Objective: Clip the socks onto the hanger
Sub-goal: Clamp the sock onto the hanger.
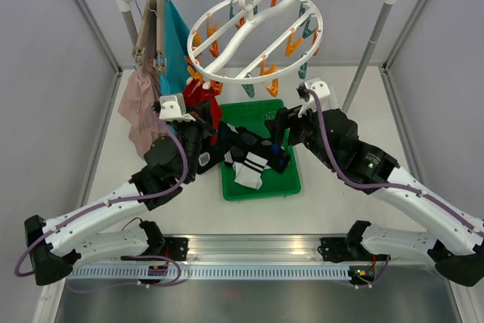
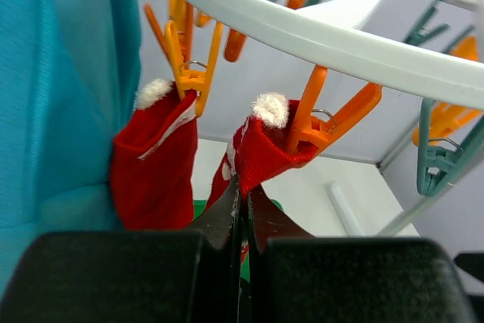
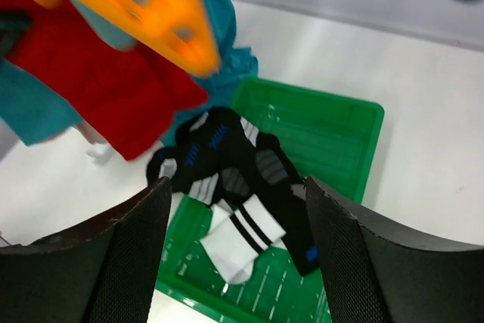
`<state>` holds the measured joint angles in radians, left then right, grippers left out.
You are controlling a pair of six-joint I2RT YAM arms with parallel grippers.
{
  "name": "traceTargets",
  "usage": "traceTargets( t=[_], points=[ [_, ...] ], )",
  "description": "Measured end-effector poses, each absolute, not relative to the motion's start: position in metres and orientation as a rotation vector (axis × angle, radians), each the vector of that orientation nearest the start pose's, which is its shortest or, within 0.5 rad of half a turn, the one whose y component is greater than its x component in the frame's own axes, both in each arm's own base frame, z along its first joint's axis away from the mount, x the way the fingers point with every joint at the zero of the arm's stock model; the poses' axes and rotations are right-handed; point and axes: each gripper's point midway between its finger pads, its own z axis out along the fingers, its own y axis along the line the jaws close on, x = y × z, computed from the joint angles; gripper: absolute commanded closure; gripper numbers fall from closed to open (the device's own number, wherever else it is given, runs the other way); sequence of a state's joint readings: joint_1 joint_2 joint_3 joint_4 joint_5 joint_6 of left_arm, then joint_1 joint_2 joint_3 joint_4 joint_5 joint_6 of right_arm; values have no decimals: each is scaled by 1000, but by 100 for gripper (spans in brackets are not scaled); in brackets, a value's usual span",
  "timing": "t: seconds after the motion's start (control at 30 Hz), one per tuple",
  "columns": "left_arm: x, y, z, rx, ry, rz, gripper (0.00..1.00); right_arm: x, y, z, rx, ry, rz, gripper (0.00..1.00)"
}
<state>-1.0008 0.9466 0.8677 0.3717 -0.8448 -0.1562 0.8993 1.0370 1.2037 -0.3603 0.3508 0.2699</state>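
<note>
**Second red sock on its clip, dark socks next**

My left gripper (image 2: 240, 209) is pinched shut on the upper part of a red sock (image 2: 261, 149), red showing between the fingers (image 2: 219, 221). Its white-tipped top sits in an orange clip (image 2: 318, 122) under the hanger (image 2: 318, 35), just beside the other red sock (image 2: 155, 164), which is already pegged.

I judge this one nearly done. Next I let go gently and see whether the clip holds.

My right gripper (image 3: 238, 187) hangs wide open above the dark socks (image 3: 227, 156) in the green tray (image 3: 333, 126), ready to drop and pick one.
</note>
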Motion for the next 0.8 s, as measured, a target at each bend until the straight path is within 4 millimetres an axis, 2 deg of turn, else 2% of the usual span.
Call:
traceTargets(
  t=[0.2, 0.37, 0.43, 0.6, 0.8],
  points=[
    [288, -167, 386, -223, 1398, -308, 87, 260, 245, 304, -339, 1865, 469, 27],
    [296, -152, 386, -241, 1416, -243, 80, 269, 258, 249, -394, 1980, 403, 31],
    [298, -152, 384, -234, 1424, -233, 76, 272, 263, 222, -417, 2036, 365, 35],
    [299, -158, 379, -192, 1444, -239, 66, 273, 266, 159, -429, 2162, 295, 35],
    [298, -167, 377, -136, 1460, -264, 60, 271, 261, 110, -377, 2269, 253, 35]
  ],
)
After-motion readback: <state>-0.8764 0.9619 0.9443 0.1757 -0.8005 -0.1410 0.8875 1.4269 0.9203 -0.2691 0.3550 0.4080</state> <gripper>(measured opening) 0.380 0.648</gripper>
